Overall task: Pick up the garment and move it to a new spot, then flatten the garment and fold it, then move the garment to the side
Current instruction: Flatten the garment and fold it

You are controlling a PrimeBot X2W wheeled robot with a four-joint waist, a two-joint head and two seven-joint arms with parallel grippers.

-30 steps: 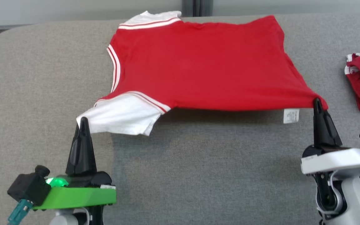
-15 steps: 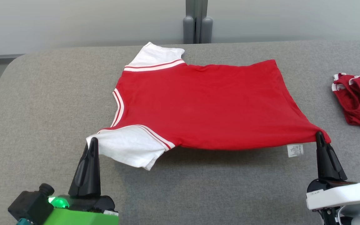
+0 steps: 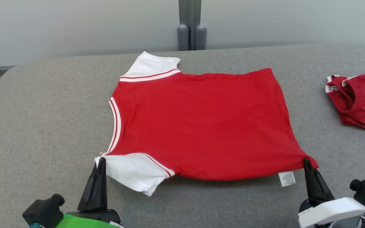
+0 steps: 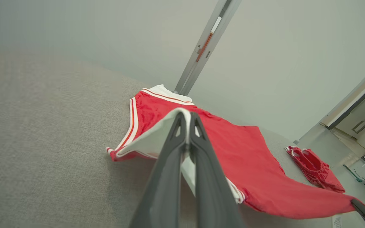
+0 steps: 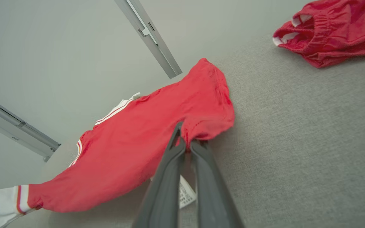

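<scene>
- Flattening looks like the step in hand: red T-shirt (image 3: 198,123) spread mid-bench (image 3: 43,110), near edge slightly lifted.
- Left hand (image 3: 101,160) clamped on white sleeve (image 3: 131,171); right hand (image 3: 305,161) clamped on hem corner by care label (image 3: 287,179).
- Next, probably: lower near edge, let go, regrip for fold.

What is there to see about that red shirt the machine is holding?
The shirt is red knit cloth with white sleeves and red-and-white striped trim, and a white label at its hem. It lies spread, mostly flat, on the grey surface, near edge lifted. The left gripper pinches a sleeve; the right gripper pinches the hem corner.
</scene>
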